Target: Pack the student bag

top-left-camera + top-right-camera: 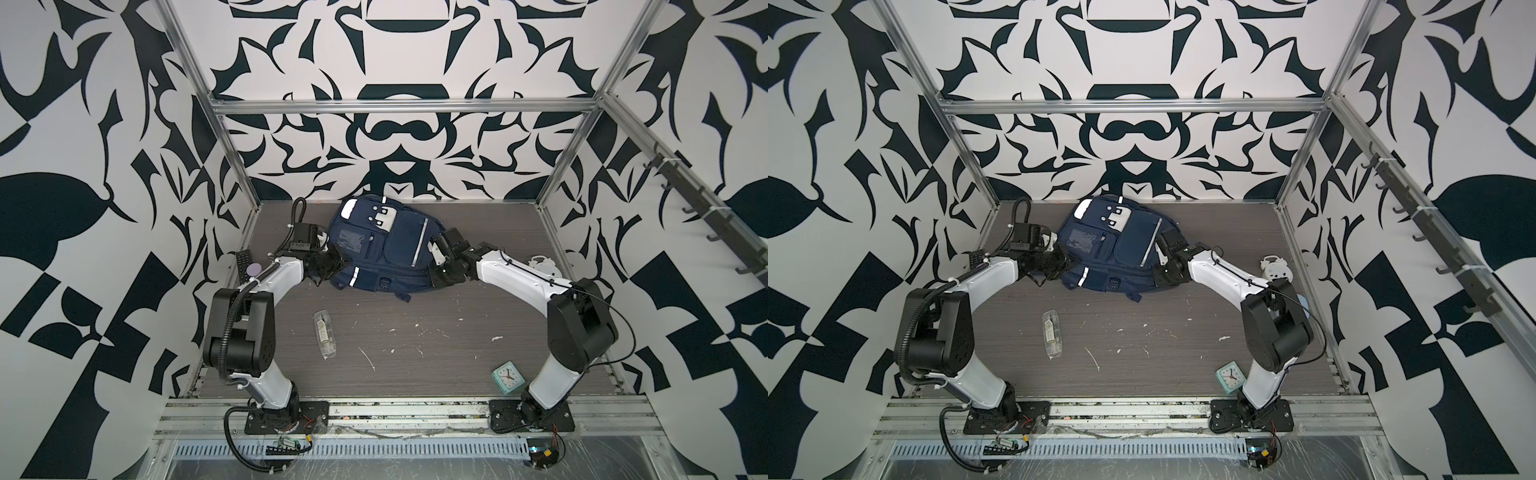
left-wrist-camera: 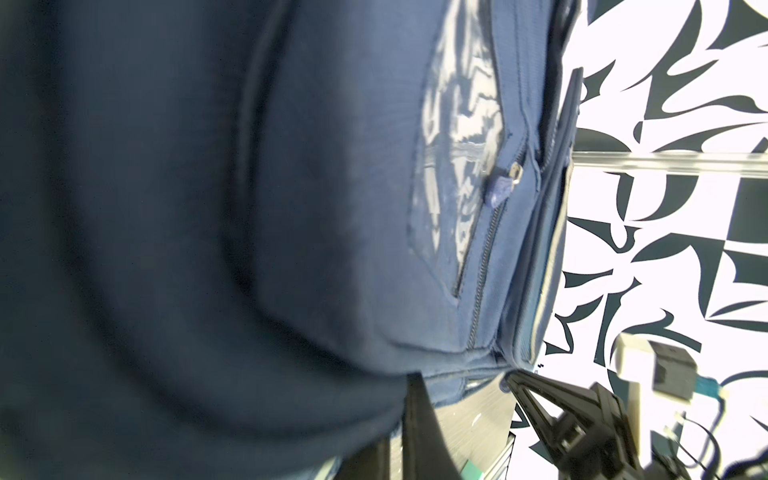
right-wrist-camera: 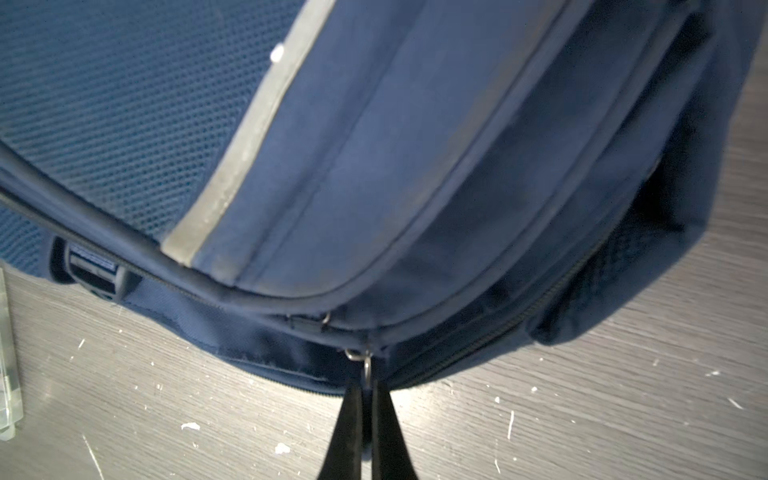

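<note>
right jaws clamped on zipper pull (image 3: 367, 366)

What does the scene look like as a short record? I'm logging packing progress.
student bag: lying front-up at the back of the table
right hand: shut on a zipper pull at the bag's edge
left hand: shut, at the bag's left edge
loose outside the bag: clear case, mint clock, remote

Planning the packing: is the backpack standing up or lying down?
Lying down: the backpack rests on the table, front pockets facing up, in both top views.
</note>
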Controlling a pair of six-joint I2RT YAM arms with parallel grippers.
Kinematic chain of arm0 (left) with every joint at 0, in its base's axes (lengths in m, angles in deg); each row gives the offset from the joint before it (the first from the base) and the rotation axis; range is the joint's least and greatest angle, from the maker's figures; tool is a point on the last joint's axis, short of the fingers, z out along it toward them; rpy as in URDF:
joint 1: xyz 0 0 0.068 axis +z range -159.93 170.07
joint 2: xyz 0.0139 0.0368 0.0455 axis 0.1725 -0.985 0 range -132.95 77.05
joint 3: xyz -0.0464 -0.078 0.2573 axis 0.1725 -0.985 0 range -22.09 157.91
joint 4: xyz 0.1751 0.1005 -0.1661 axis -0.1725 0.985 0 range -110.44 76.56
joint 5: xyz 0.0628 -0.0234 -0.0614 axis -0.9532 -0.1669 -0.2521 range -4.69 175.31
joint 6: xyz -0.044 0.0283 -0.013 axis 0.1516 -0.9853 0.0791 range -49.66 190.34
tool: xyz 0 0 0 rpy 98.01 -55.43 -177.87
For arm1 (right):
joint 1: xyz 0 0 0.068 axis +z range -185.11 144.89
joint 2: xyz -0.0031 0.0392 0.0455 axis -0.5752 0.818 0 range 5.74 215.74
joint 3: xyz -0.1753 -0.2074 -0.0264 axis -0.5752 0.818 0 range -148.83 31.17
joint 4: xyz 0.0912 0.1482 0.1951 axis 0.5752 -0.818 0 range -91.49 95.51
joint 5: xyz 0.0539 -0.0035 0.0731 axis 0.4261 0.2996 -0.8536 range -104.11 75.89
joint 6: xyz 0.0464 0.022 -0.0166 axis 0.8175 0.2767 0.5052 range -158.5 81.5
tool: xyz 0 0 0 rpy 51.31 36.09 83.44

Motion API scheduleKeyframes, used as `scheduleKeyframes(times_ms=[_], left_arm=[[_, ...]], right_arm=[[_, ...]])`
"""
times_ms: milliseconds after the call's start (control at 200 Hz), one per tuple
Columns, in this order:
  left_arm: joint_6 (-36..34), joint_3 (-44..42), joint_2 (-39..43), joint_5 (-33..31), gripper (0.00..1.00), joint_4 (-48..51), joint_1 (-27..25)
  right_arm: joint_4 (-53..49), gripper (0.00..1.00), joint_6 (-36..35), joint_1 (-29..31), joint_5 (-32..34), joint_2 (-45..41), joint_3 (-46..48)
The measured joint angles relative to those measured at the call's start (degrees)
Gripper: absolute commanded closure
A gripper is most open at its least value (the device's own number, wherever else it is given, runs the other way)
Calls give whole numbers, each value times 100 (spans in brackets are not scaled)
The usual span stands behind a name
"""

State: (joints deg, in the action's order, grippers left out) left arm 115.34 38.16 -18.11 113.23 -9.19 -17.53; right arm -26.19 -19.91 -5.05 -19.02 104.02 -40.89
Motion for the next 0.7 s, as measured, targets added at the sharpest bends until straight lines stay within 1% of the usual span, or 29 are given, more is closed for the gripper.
scheduleKeyframes(times_ms=[130,240,325,385,530,605,700], left_arm=[[46,136,-208,-22,100,48,20],[87,341,-385,-109,100,79,37],[109,664,-577,-205,100,157,68],[109,1005,-787,-229,93,225,96],[28,1919,-1388,-238,66,369,127],[31,2131,-1488,-240,58,398,107],[-55,2085,-1438,-208,51,433,39]], right_arm=[[4,100,7,59,-24,-66,0],[-9,100,28,249,0,-70,-17],[-87,100,48,474,24,-44,-133],[-151,100,57,664,44,24,-291],[-164,100,127,1073,-2,380,-734],[-153,100,201,1233,-87,605,-955],[-136,100,275,1384,-201,868,-1224]])
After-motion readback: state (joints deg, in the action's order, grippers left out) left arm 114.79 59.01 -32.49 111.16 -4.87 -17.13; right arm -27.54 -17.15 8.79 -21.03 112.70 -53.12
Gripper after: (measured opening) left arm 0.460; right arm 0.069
